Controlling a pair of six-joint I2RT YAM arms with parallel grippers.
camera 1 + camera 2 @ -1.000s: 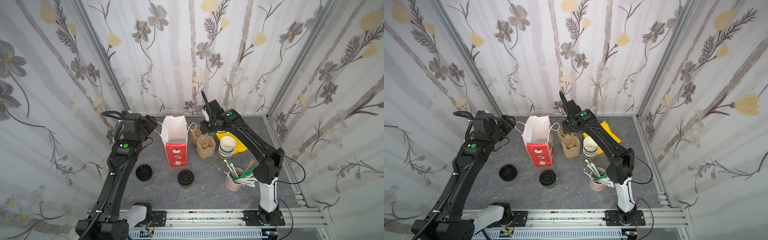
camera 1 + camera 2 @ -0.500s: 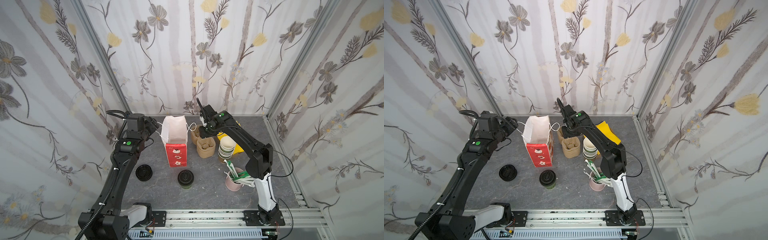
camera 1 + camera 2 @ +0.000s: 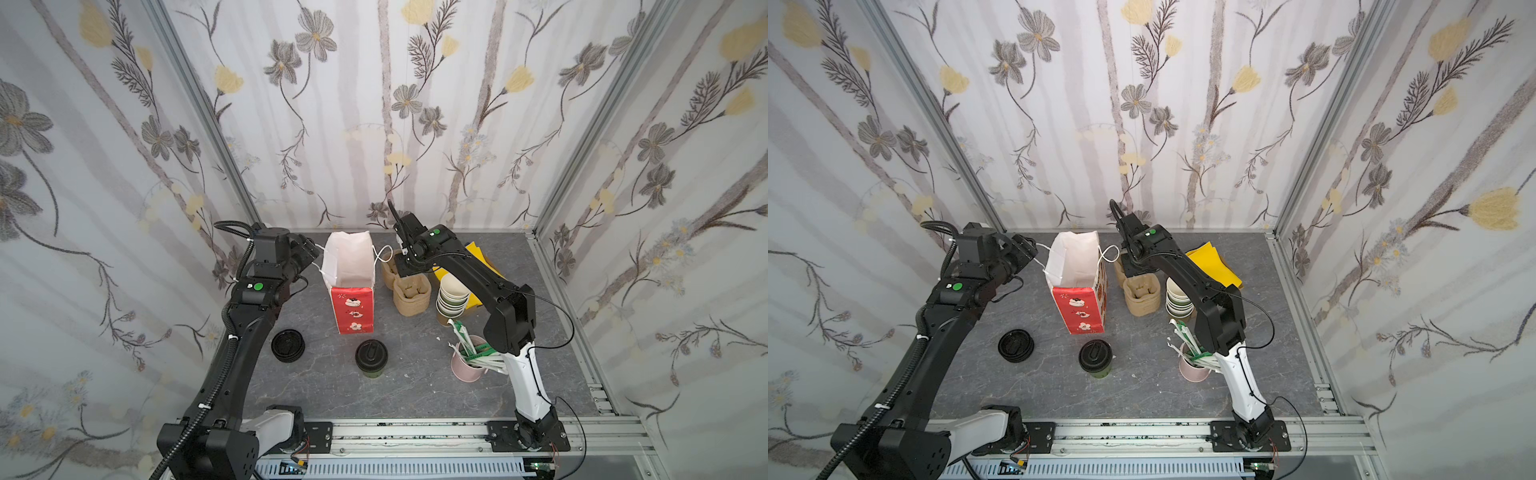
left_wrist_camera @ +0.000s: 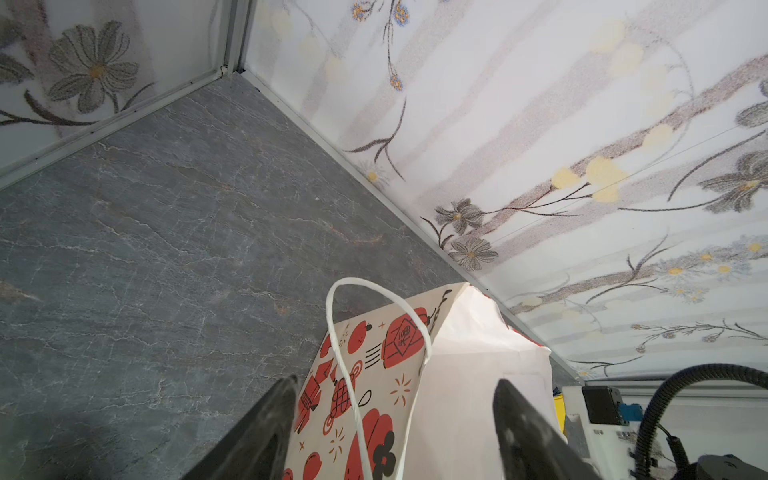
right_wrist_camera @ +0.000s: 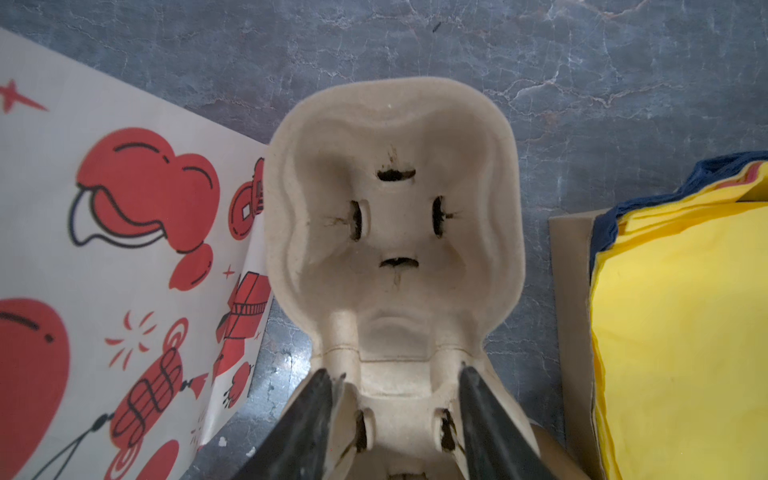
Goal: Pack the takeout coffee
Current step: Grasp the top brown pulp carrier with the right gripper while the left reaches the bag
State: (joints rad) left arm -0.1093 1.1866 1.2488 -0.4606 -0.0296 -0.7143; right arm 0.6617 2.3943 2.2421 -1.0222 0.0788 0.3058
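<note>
At front centre of the table (image 3: pixel 415 390), the coffee (image 3: pixel 371 356) stands upright before the bag (image 3: pixel 351 291), lid on. The left gripper (image 4: pixel 395 382) is open, jaws astride the bag's handle. The right gripper (image 5: pixel 397 371) straddles the carrier (image 5: pixel 395 232); whether it clamps cannot be told.

Robot test cell, floral panels (image 3: pixel 374 104), aluminium rail (image 3: pixel 415 432)

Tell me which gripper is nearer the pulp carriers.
Right. The right gripper is at the pulp carriers, its fingers straddling one. The left gripper is across the bag from them, at the bag's opposite handle.
</note>
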